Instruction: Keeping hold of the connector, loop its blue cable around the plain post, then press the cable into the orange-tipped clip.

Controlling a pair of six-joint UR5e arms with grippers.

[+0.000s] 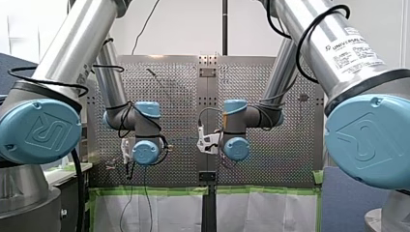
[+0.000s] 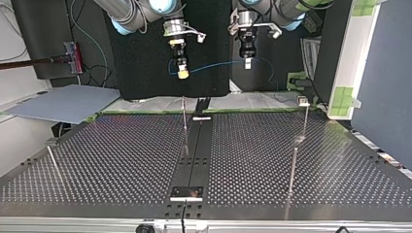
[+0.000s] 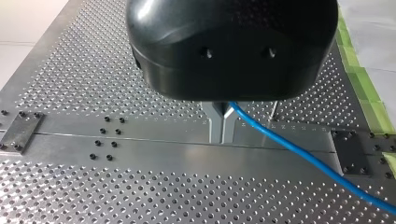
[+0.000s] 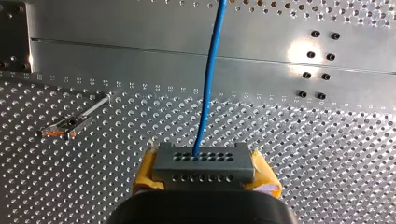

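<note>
Holding the connector (image 4: 204, 163) in my right gripper (image 4: 205, 170), left gripper (image 3: 223, 135) pinching the blue cable (image 3: 299, 149); looping and clipping not yet done.

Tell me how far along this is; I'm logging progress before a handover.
Done: my right gripper grips the grey perforated connector. In hand: my left gripper pinches the blue cable, held above the perforated table. Left: looping a thin post, then pressing it into the orange-tipped metal clip.

Shiny perforated metal table (image 3: 70, 186), smooth glossy blue cable (image 3: 299, 149), matt grey plastic connector (image 4: 204, 165)
</note>
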